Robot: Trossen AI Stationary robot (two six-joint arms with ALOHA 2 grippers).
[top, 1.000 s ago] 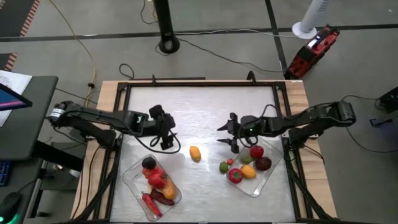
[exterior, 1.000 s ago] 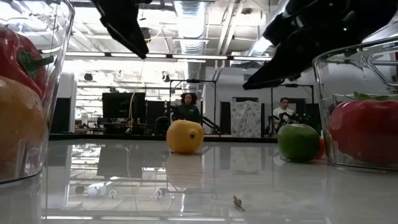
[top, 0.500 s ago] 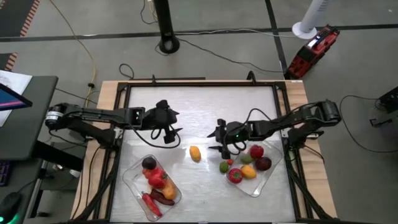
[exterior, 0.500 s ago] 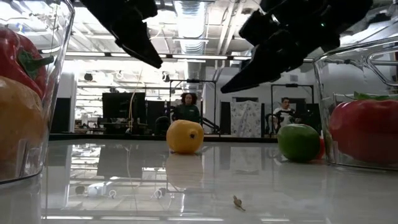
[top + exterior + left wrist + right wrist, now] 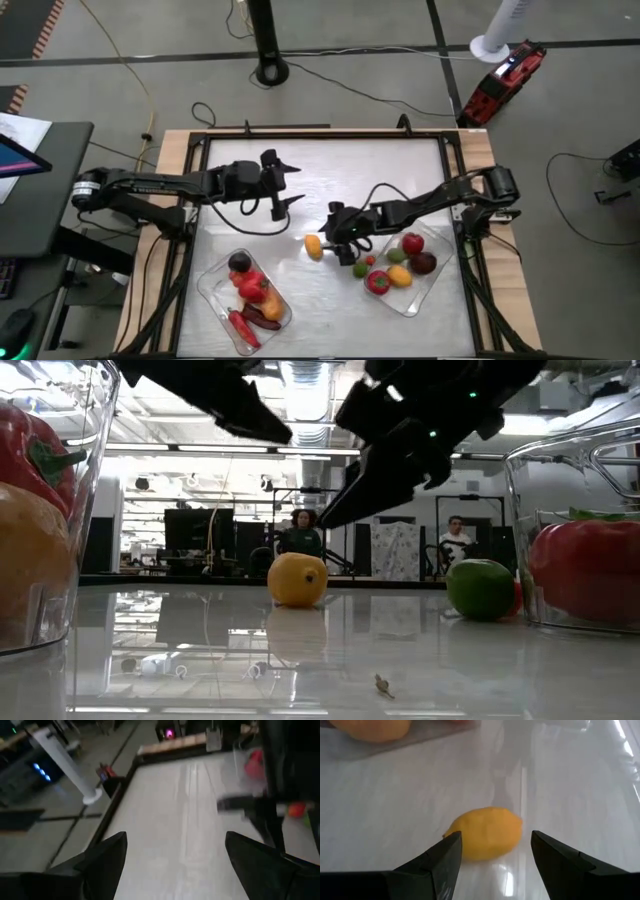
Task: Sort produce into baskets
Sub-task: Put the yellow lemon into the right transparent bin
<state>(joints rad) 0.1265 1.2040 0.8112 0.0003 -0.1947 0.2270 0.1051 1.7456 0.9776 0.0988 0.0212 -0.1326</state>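
A yellow lemon [image 5: 313, 246] lies on the bare table between the two clear baskets; it also shows in the low view [image 5: 297, 580]. My right gripper [image 5: 330, 228] is open and hangs just above it. In the right wrist view its fingers [image 5: 440, 865] stand on either side of the lemon [image 5: 485, 832] without touching it. My left gripper [image 5: 288, 184] is open and empty above the table's middle, toward the far side. A green lime [image 5: 360, 268] and a small red tomato [image 5: 370, 260] lie beside the right basket [image 5: 432, 278]. The left basket [image 5: 212, 283] holds red, orange and dark pieces.
The right basket holds a red tomato [image 5: 412, 243], a dark purple piece [image 5: 424, 263], a yellow piece [image 5: 400, 276] and a red piece [image 5: 377, 283]. A raised frame [image 5: 320, 138] runs round the table. Bare table lies along the far side. People stand in the room behind.
My right gripper has gone toward the table's left edge and down, from over the bare table near the right basket to just above the lemon, staying open. My left gripper has gone toward the far edge and a little right, away from the left basket. The produce has stayed put.
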